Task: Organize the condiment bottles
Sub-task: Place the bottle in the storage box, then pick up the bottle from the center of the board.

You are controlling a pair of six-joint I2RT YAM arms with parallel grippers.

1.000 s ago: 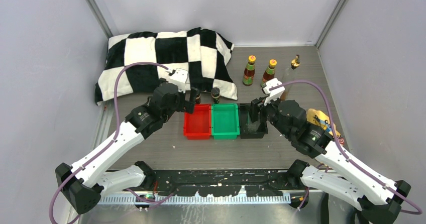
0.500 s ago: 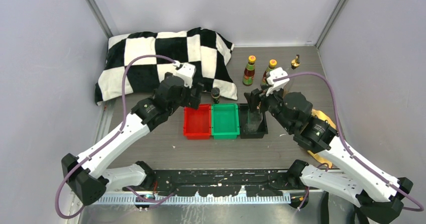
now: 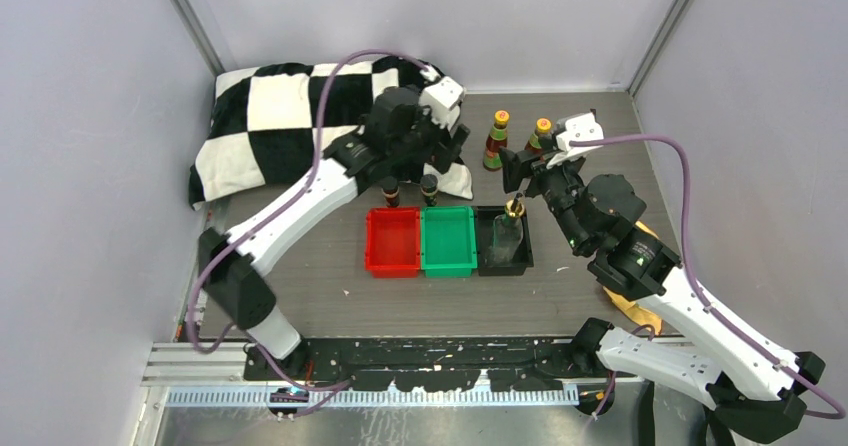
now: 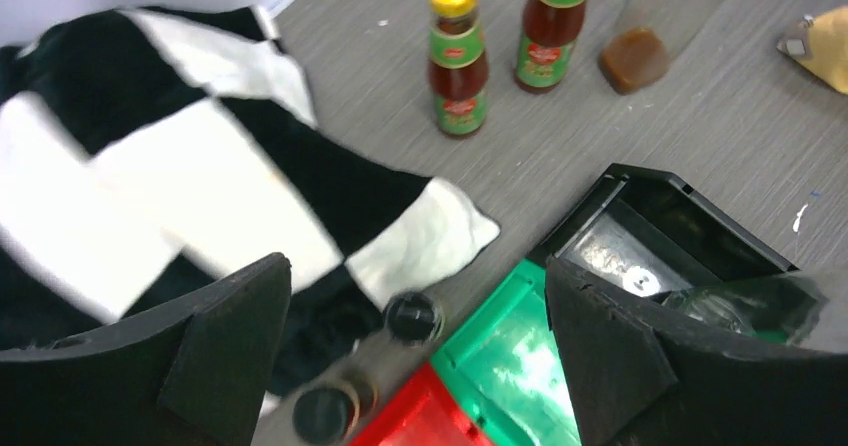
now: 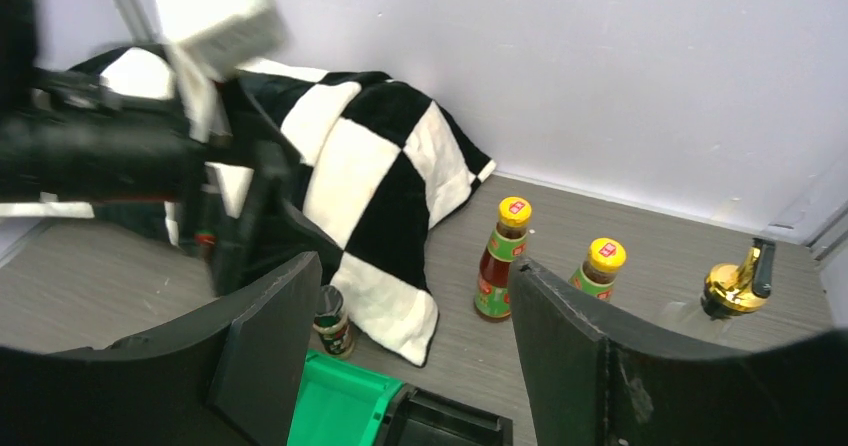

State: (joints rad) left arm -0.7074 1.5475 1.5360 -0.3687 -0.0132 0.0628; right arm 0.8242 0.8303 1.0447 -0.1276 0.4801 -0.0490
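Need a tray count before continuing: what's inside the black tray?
One clear glass bottle with a gold pourer top sits in the black tray; no other bottle shows there. The bottle covers the floor beneath it, so that patch is unseen.

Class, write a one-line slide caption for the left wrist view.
Open left hand above a checked cushion, two upright sauce bottles and the black tray.

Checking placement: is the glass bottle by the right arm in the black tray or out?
In. The glass bottle sits inside the black tray; right gripper open, empty.
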